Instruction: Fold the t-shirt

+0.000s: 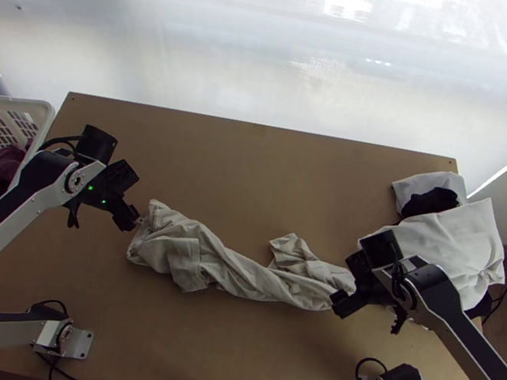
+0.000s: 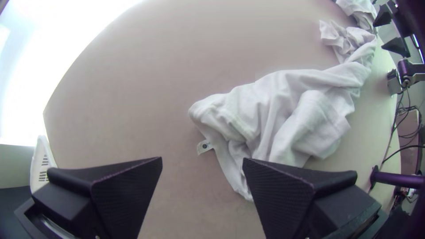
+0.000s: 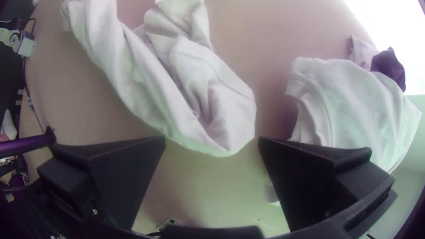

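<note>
The T-shirt [image 1: 219,266] lies in a long, rumpled twist across the middle of the table [image 1: 256,175], one end near the left gripper [image 2: 202,160] and the other near the right gripper [image 3: 211,138]. Both grippers are open: in each wrist view the two fingers stand apart with no cloth pinched between them. Whether either touches the shirt, I can't tell.

As for progress, I'd put the folding at the very start. The shirt isn't spread flat, and no neat fold or squared edge shows; the creases look like bunching rather than anything deliberate. A small pale label [image 2: 205,146] sticks out from the edge near the left gripper, so the neck or a hem may be there, though the bunching makes it hard to say. A crumpled flap stands off the strip towards the right gripper, perhaps a sleeve.

So nearly everything is left to do — find the corners, untwist and pull the shirt flat, then turn in the sides and fold it to length. The white garment [image 1: 443,241] beside the right arm lies apart from the shirt's near end — close enough, I think, that a wide pull should steer clear of it.
</note>
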Motion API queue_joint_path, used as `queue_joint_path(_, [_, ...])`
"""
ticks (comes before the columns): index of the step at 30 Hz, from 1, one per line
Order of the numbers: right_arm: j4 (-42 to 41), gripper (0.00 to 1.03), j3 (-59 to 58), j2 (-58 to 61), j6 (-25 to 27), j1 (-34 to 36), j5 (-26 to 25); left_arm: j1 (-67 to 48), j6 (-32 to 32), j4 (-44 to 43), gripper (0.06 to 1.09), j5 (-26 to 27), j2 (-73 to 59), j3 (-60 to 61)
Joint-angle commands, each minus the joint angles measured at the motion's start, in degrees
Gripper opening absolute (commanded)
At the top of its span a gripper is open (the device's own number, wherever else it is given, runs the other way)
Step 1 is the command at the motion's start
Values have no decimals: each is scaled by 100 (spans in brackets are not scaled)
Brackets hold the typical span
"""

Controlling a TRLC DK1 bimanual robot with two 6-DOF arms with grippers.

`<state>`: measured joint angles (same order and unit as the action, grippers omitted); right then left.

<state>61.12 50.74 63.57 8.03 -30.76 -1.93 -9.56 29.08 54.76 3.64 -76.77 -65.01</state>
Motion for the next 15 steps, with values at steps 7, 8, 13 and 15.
queue_joint_path(7, [-180,98,-548,103,-3,-334,334,-1329,-658,-176,97,146,-119,367])
queue_joint_path(8, [-224,98,-583,129,-3,-351,334,-1399,-693,-229,98,146,-154,367])
queue_joint_path(13, [-391,96,-574,200,-30,-360,334,-1399,-720,-510,98,137,-461,384])
queue_joint_path(15, [-443,96,-583,226,-39,-360,334,-1364,-711,-713,98,137,-558,463])
